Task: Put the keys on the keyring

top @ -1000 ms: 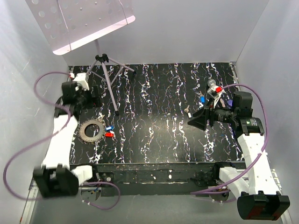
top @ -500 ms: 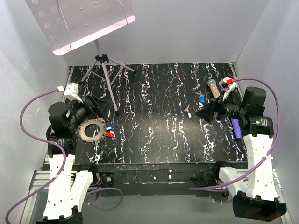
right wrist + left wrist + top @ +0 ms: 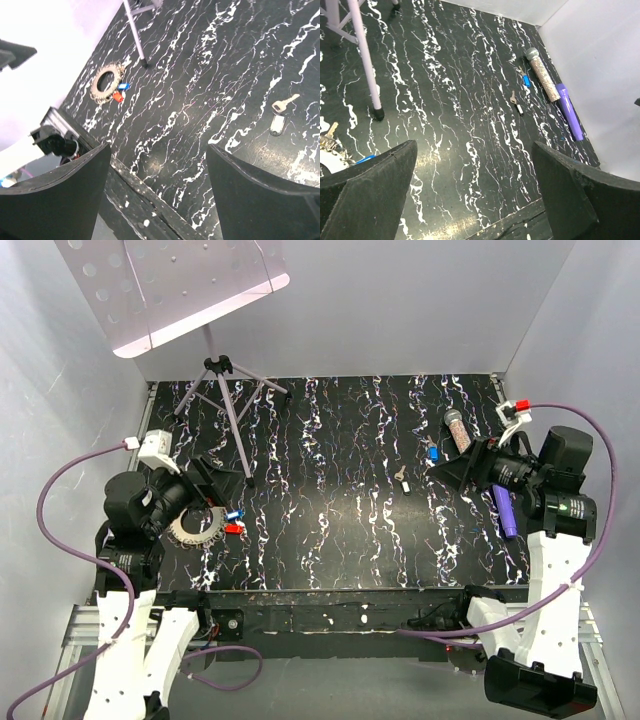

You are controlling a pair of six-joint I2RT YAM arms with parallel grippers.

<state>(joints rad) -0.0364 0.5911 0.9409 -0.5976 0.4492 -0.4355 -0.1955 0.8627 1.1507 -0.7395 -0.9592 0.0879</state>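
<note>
The keyring [image 3: 195,523], a metal ring fringed with small keys, lies at the left of the black marbled table; it also shows in the right wrist view [image 3: 106,82]. A blue-headed key [image 3: 236,514] and a red-headed key [image 3: 233,528] lie at its right edge. A plain silver key [image 3: 400,475] with a dark tag lies right of centre, and it shows in the left wrist view [image 3: 513,96] and the right wrist view [image 3: 284,103]. Another blue key [image 3: 433,452] lies further right. My left gripper [image 3: 213,480] is open and empty above the keyring. My right gripper [image 3: 452,468] is open and empty, just right of the silver key.
A clear tube of pinkish beads [image 3: 457,430] and a purple marker pen [image 3: 503,510] lie at the right. A tripod stand [image 3: 228,405] holding a perforated pink board stands at the back left. White walls enclose the table.
The left arm has risen and turned, and its gripper still hangs by the keyring. The right gripper has drawn back to the right and away from the table's middle.
</note>
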